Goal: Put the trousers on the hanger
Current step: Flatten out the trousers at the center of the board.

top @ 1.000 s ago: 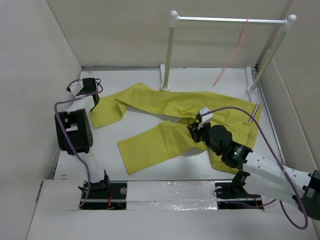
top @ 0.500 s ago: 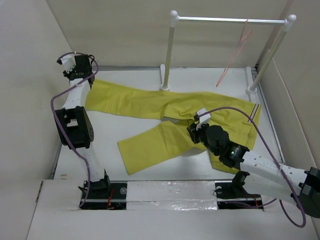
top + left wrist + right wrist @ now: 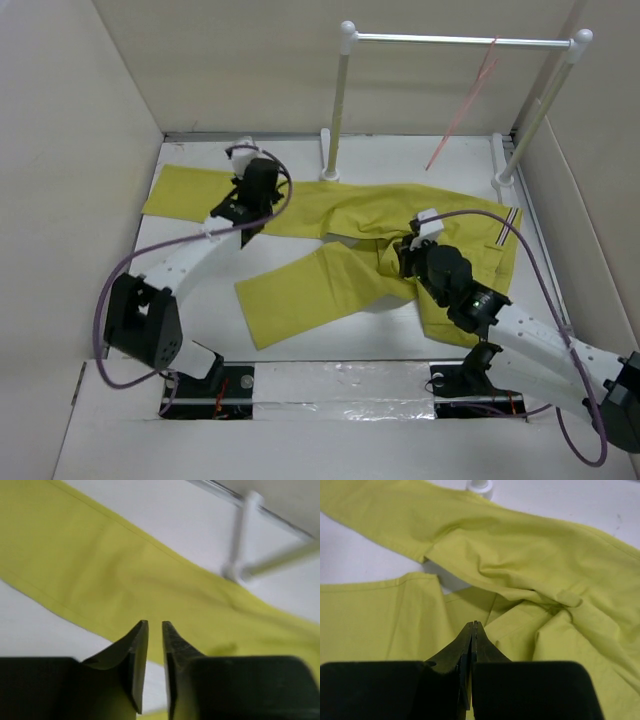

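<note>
You get soft, even light from above in the overhead view, with only faint shadows just beside the trousers (image 3: 340,205). Your left wrist picture is smeared (the rail (image 3: 243,535) beyond the trousers most of all); the right wrist one is crisp on the cloth.

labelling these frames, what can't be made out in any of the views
Top view: hanger too thin, its hook unreadable.
Right wrist view: right fingers shut; their own tips hide whether they pinch the trousers.
Left wrist view: rail post blurred.
</note>
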